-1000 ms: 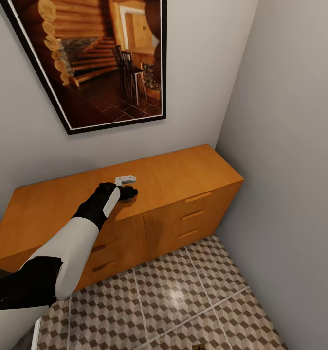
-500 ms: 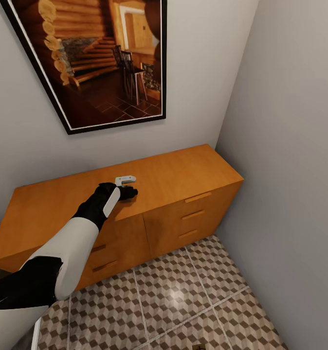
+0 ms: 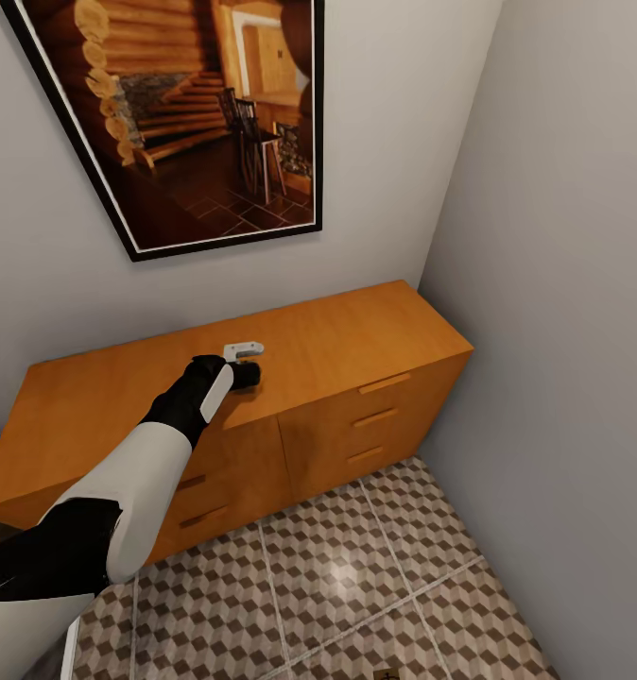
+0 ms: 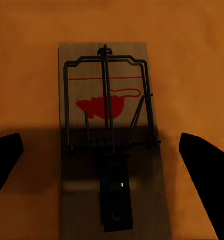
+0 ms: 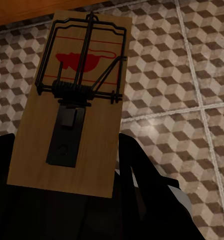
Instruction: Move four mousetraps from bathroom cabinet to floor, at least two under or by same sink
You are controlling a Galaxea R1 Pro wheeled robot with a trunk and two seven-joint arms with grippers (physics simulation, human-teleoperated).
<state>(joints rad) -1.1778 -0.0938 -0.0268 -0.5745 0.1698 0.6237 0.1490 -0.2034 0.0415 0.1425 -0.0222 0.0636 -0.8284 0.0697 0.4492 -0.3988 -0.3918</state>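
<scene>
Flat rectangular wooden mousetrap [image 4: 109, 145] with dark wire bar and a red mouse-shaped mark lies on top of the wide orange-brown wooden cabinet [image 3: 356, 345]; no readable writing on it. Left gripper [image 4: 109, 150] is over it on the cabinet top, jaws spread, one black fingertip [image 4: 4, 155] off each long side of the board, not touching it. In the head view the left arm reaches to the cabinet top near its middle, gripper [image 3: 245, 373] just in front of a small white part.

Second wooden mousetrap [image 5: 72, 105], same red mark, is pinched at its near end by the right gripper [image 5: 67, 195], held above the brown-and-beige cube-pattern tiled floor [image 5: 191, 75], cabinet edge behind it.

Cabinet stands against the grey wall in a corner; black-framed log-cabin picture [image 3: 181, 113] hangs above it.
</scene>
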